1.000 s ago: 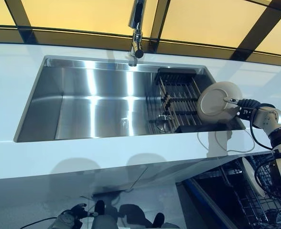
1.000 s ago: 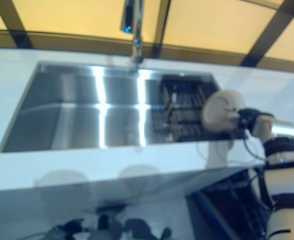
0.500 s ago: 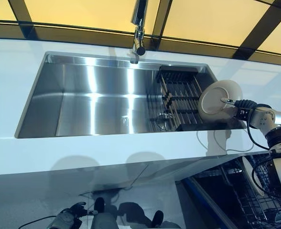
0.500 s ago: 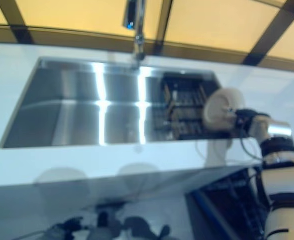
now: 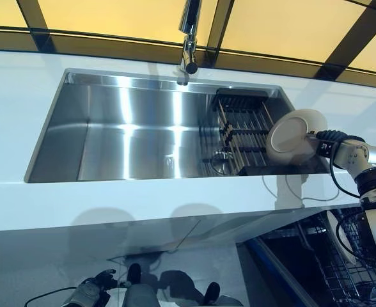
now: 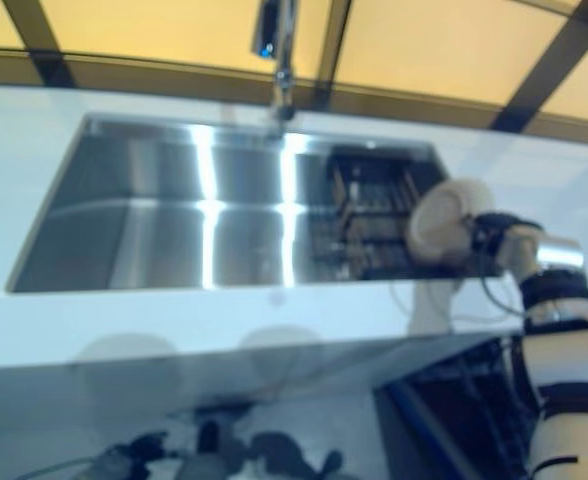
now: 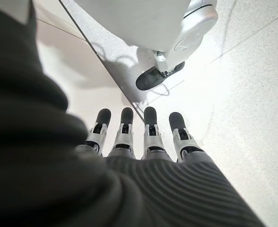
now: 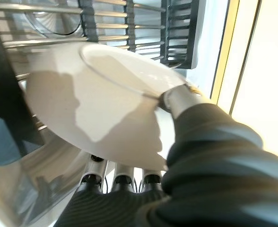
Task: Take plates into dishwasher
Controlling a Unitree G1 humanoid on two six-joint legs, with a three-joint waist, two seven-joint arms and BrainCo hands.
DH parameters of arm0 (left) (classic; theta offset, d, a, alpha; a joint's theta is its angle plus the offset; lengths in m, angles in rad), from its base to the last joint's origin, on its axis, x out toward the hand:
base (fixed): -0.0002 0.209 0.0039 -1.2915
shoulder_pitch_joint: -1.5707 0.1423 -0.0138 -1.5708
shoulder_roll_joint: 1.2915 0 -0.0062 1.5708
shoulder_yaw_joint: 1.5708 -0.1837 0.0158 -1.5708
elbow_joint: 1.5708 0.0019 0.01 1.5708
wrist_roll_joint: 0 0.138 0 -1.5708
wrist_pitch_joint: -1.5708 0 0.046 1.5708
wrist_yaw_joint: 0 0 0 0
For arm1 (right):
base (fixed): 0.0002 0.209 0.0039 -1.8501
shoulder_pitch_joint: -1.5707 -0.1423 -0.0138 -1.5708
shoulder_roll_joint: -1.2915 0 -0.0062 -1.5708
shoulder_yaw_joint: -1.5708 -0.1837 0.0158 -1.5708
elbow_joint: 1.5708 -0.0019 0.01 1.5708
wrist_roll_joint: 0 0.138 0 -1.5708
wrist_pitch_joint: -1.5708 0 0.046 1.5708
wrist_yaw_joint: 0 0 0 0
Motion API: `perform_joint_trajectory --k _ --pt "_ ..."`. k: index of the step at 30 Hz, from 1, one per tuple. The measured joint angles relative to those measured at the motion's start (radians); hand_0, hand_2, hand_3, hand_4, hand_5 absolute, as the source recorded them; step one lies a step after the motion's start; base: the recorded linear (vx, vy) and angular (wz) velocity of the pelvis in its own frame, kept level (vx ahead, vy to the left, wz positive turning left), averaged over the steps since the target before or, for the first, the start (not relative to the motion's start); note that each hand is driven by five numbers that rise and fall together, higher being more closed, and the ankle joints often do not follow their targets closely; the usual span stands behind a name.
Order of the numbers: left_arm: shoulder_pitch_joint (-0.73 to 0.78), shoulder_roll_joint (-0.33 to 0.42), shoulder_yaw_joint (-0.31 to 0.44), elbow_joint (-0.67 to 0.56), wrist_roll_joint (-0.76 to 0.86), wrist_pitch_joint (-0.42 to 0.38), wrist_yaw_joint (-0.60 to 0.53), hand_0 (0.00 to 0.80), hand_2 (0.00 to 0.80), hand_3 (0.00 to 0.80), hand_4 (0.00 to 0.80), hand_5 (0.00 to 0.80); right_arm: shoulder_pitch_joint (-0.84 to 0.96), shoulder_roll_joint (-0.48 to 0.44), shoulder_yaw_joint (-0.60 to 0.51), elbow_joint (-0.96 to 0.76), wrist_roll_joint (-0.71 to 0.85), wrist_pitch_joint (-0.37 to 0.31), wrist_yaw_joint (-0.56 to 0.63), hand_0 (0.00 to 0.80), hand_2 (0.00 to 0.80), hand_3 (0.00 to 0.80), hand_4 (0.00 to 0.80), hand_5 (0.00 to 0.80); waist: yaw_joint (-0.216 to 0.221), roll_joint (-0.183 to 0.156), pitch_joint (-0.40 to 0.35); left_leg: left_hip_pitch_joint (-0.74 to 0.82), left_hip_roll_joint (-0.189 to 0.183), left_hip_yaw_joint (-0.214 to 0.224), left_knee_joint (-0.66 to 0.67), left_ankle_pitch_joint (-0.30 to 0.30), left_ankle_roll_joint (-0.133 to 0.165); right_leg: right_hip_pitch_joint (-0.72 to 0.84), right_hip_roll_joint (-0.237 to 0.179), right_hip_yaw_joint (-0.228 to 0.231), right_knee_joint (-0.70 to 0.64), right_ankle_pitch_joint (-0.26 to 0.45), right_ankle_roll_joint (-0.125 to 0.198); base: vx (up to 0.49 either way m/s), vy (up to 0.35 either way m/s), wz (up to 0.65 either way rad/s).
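A white plate [image 5: 293,134] is on edge at the right end of the sink, just above a dark dish rack [image 5: 239,128]. My right hand [image 5: 332,142] is closing on the plate: in the right wrist view its thumb [image 8: 177,97] lies over the rim of the plate [image 8: 96,94] and its fingers [image 8: 122,182] sit under it. The open dishwasher's wire rack [image 5: 341,262] shows below the counter at the lower right. My left hand [image 5: 89,294] hangs low near the floor, open and empty, with straight fingers [image 7: 148,137].
The steel sink [image 5: 130,134] is set in a white counter [image 5: 143,204], with a faucet [image 5: 189,38] at the back. The dish rack fills the sink's right end. A pale, curved shape [image 5: 334,233] stands in the dishwasher rack.
The whole picture has shifted slightly, so the camera moved. My right hand, open before, is closing on the plate, which stays at about the same spot by the sink's right end.
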Motion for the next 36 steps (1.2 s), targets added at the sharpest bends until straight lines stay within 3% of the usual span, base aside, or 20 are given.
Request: perform_joint_trajectory --k 18,36 --pt "-0.001 0.002 -0.001 -0.013 0.0 0.003 0.0 0.0 0.0 0.0 0.0 0.0 -0.016 0.007 0.0 -0.024 0.0 -0.126 -0.153 0.8 0.8 0.8 0.8 0.8 0.001 -0.004 0.0 -0.011 -0.002 -0.002 0.015 -0.001 0.0 -0.003 -0.001 -0.001 -0.001 0.001 0.002 -0.001 0.0 0.0" --pt "0.012 0.004 -0.001 -0.006 0.001 0.001 -0.001 0.0 0.0 0.0 0.0 0.0 0.002 -0.055 -0.071 -0.46 0.059 -0.444 -0.194 0.8 0.8 0.8 0.8 0.8 -0.06 -0.024 -0.018 0.012 0.003 0.023 0.024 -0.012 -0.004 0.001 0.002 0.027 0.009 0.005 0.001 -0.009 -0.004 -0.03"
